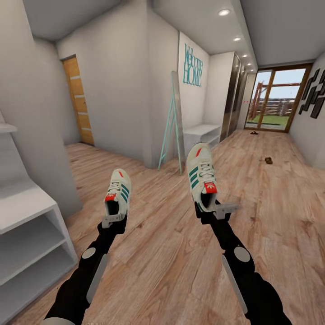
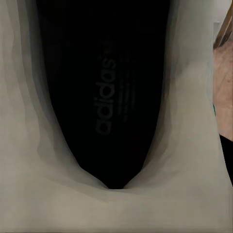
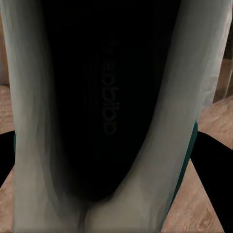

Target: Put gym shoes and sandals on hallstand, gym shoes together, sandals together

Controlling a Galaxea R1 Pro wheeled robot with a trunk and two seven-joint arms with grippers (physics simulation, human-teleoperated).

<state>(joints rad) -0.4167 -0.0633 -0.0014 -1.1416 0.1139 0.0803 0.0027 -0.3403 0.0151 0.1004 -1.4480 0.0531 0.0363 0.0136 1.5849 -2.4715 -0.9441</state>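
Note:
I hold both gym shoes above the corridor floor (image 1: 171,253). In the head view my left gripper (image 1: 113,221) is shut on the heel of the left gym shoe (image 1: 118,189); my right gripper (image 1: 212,211) is shut on the heel of the right gym shoe (image 1: 201,174). Both are cream-white with green stripes and red accents, toes pointing away. Each wrist view looks into a shoe's dark insole (image 2: 104,97), (image 3: 109,107). One brown sandal (image 1: 268,160) lies far down the corridor, another (image 1: 254,132) near the glass door. The white hallstand (image 1: 201,134) stands against the left wall ahead.
A white shelf unit (image 1: 27,234) stands close on my left. A teal-framed leaning mirror (image 1: 174,122) rests on the wall corner before the hallstand. A tall wardrobe (image 1: 234,97) follows it. A wooden door (image 1: 79,99) is at the far left, a glass door (image 1: 273,99) at the corridor's end.

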